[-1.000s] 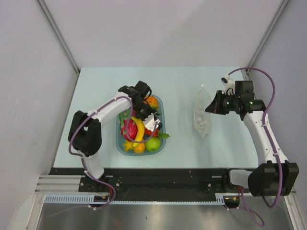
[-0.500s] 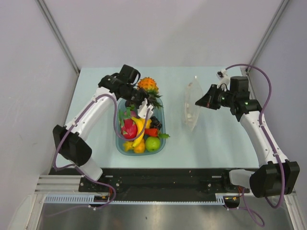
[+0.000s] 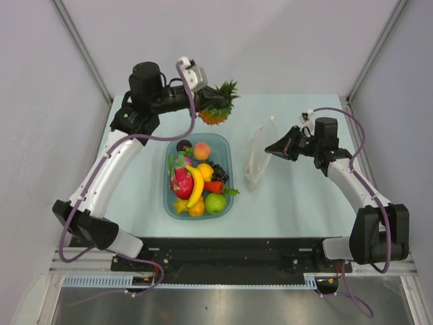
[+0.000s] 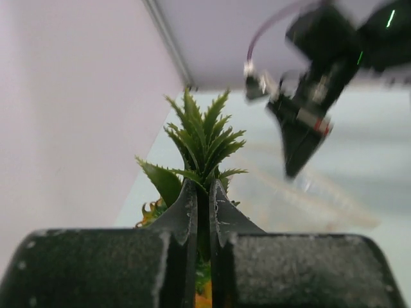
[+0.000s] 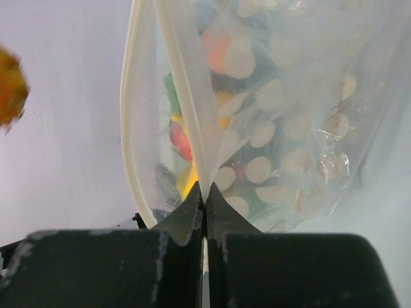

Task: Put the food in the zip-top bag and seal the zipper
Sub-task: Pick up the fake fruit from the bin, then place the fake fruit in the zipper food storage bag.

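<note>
My left gripper (image 3: 205, 101) is shut on the green crown of the orange toy pineapple (image 3: 218, 108) and holds it in the air over the table's far side, beyond the tray. In the left wrist view the crown (image 4: 203, 142) sticks up between the closed fingers. My right gripper (image 3: 269, 147) is shut on one lip of the clear zip-top bag (image 3: 257, 158), holding it up with its mouth open toward the left. In the right wrist view the zipper strip (image 5: 135, 128) curves open and the white-patched bag (image 5: 282, 109) hangs beyond. Other food lies in the tray.
The translucent blue tray (image 3: 168, 203) sits mid-table with a peach (image 3: 201, 150), banana (image 3: 197, 184), green apple (image 3: 216, 203), pink dragon fruit (image 3: 181, 181) and several other toys. Grey walls close in the left, right and back sides of the table.
My left arm lifted the pineapple out of the tray and swung it up and back toward the far edge. My right arm carried the bag leftward, tilting its open mouth toward the tray.
</note>
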Robot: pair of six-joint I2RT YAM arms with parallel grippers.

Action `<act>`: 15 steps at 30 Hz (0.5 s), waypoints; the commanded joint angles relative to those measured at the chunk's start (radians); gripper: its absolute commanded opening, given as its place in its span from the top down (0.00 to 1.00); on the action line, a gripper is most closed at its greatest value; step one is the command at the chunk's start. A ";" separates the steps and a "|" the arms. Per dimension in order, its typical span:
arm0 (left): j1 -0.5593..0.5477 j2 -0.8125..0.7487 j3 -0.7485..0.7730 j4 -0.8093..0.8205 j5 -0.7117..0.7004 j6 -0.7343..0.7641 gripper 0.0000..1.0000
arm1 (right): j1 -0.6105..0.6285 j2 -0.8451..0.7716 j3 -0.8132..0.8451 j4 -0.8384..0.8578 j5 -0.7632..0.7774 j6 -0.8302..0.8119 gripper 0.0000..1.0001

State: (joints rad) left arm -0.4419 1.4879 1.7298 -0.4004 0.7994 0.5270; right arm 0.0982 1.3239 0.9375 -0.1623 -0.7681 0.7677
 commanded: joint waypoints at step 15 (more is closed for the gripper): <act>-0.233 0.087 -0.321 0.887 -0.187 -1.262 1.00 | 0.040 0.038 0.018 0.077 0.079 0.048 1.00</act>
State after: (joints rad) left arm -0.6674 1.5490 1.4528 0.3313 0.7086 -0.6201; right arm 0.1463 1.3678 0.9348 -0.0986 -0.7006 0.8200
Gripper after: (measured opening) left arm 0.045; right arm 0.011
